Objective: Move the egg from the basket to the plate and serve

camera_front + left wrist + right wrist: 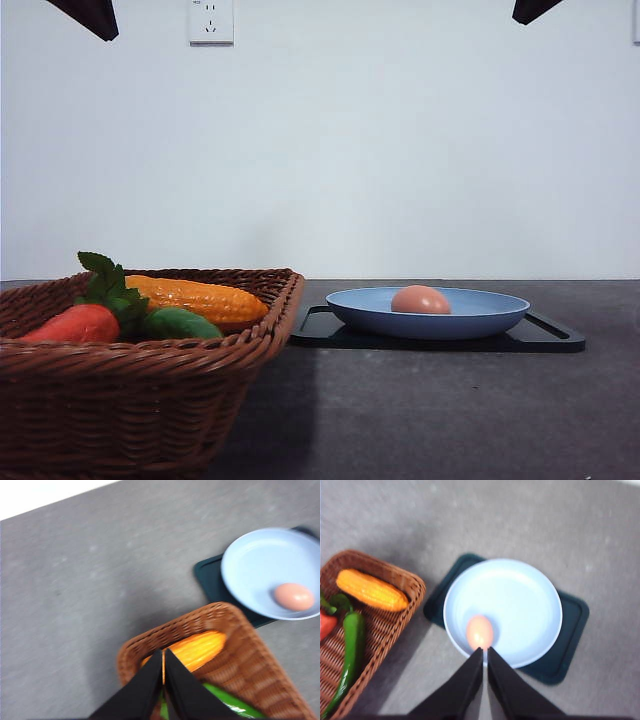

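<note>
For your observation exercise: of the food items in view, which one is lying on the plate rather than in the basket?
The egg: it alone rests on the blue plate; corn, pepper and red fruit lie in the basket.

I see a dark grey, matte bench [450,410] running back to a white wall. Two things sit directly on it: the brown wicker basket [140,400] at the near left, and a flat black tray [545,337] further back and to the right. The basket's corner is just beside the tray's edge, with a strip of bare bench between them.

Pinkish-brown egg [420,299] on blue plate [480,322]
</note>
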Robot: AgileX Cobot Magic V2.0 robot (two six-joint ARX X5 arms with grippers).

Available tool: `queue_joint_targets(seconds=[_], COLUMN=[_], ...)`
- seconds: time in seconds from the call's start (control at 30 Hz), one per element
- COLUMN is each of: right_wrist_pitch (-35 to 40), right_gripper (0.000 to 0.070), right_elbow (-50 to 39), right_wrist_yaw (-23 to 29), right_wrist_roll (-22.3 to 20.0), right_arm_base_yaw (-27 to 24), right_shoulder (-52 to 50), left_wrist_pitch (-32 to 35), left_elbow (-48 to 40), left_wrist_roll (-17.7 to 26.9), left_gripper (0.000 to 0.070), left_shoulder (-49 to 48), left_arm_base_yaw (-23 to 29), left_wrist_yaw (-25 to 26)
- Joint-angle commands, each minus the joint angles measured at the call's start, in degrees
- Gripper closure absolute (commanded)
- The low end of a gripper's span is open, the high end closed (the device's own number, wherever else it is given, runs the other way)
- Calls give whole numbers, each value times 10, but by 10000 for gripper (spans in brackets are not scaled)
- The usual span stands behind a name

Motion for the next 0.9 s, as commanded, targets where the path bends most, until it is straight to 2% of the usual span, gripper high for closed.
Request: queue_joint_targets(seconds=[0.0,0.07,0.33,0.47,0.57,0.87], right_wrist_pitch=[42,92,317,400,409,416], right_gripper=[700,700,700,700,700,700], right_elbow=[-37,-91,-303,-378,-393,-392], right_wrist_yaw=[3,3,4,4,4,4], right_wrist_roll=[-5,-5,-1,7,21,24], right_arm_base_yaw=[6,9,16,16,15,15], right_shoulder=[-19,-50,-145,-165,-164,-165], left_wrist_pitch=[40,83,263,313,301,301], left_elbow=[-26,-67,-270,-348,-359,-359], left_wrist_roll=[-1,-7,-90,-129,-149,-149], left_gripper=[700,700,700,700,700,700], left_shoulder=[-13,-40,-167,-217,-225,-223], left_arm_base_yaw=[-2,-3,-7,-13,-13,-13], left_wrist_yaw=[7,9,9,9,9,8])
